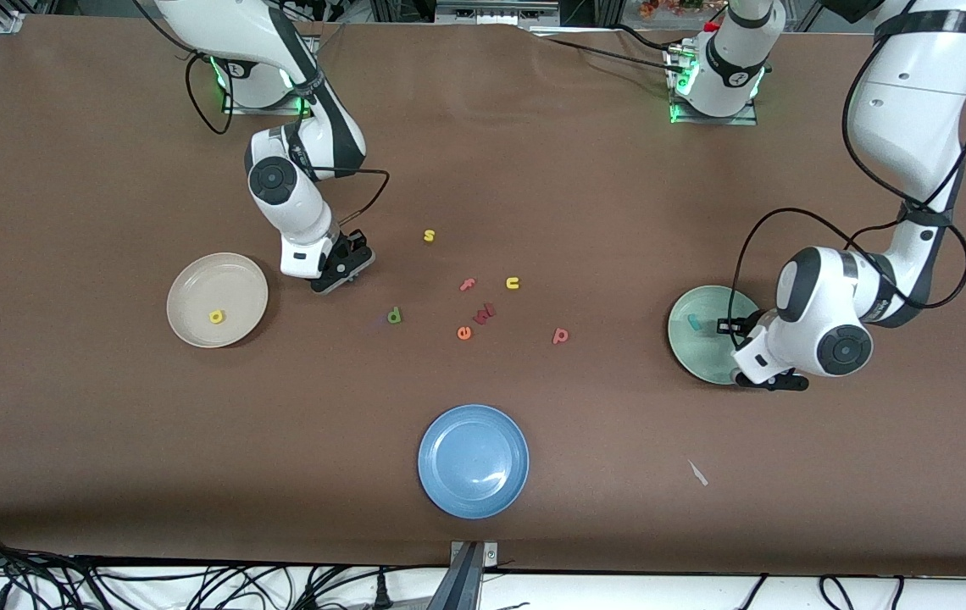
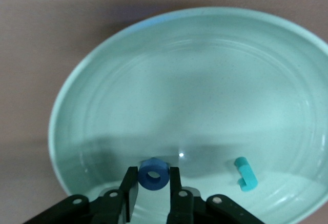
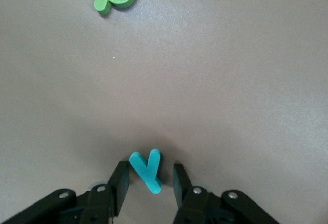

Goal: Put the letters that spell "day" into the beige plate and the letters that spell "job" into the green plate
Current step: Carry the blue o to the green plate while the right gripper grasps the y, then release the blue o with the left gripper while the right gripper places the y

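Brown table [image 1: 110, 169], teal y [image 3: 146, 171] lying flat

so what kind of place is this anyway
Most likely a robotics lab test bench: two white arms bolted to a table under a brown cover, loose cables along its edge, and staged props, namely small foam letters and the beige plate, green plate and blue plate.
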